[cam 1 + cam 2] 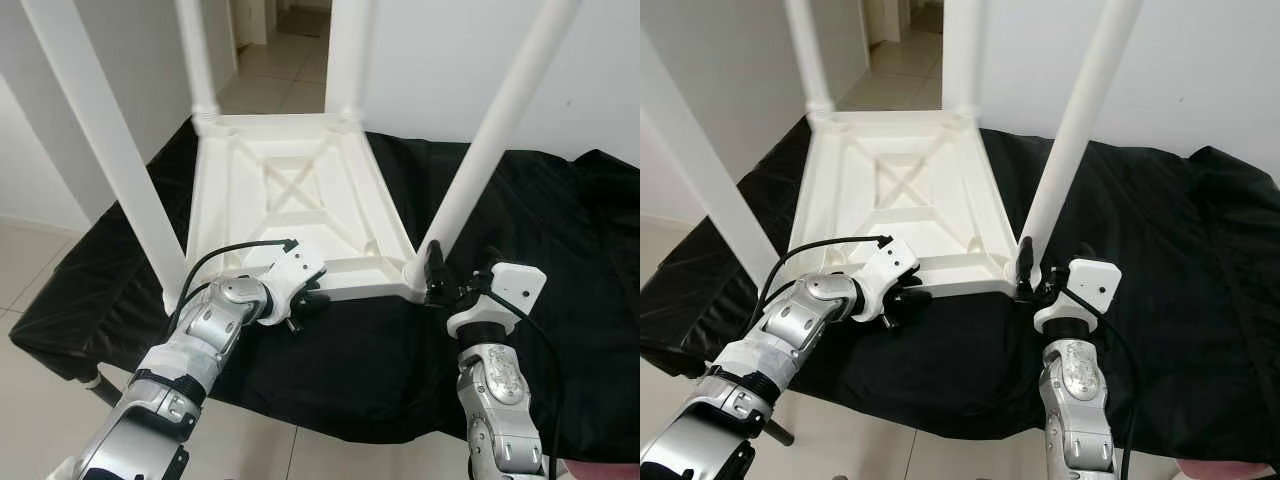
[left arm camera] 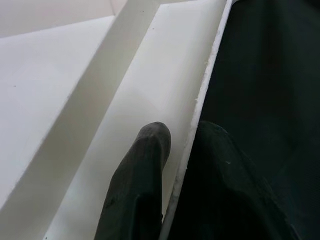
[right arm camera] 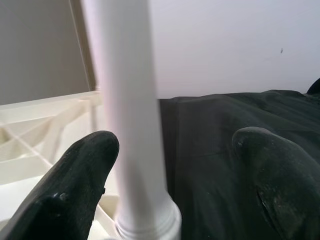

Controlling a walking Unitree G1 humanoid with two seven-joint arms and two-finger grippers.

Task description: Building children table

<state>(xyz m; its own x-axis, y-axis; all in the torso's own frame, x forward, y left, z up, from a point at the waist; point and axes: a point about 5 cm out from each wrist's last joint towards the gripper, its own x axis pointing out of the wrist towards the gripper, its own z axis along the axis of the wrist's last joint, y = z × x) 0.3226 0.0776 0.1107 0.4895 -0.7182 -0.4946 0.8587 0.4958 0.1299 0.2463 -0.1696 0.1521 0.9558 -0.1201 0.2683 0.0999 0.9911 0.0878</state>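
The white children's table (image 1: 290, 190) lies upside down on a black cloth, its four legs pointing up. My left gripper (image 1: 310, 298) is at the table's near rim (image 2: 205, 95), with one finger (image 2: 145, 170) inside the rim and the other outside, shut on it. At the near right corner, my right gripper (image 1: 435, 275) stands open around the base of the near right leg (image 3: 130, 125). One of its fingers (image 3: 75, 180) is close beside the leg, while the other (image 3: 270, 170) stays well apart from it.
The black cloth (image 1: 560, 230) covers a low platform that reaches past the table on the right. Pale floor tiles (image 1: 30, 270) lie to the left and in front. White walls stand behind, with a doorway (image 1: 290, 50) at the back.
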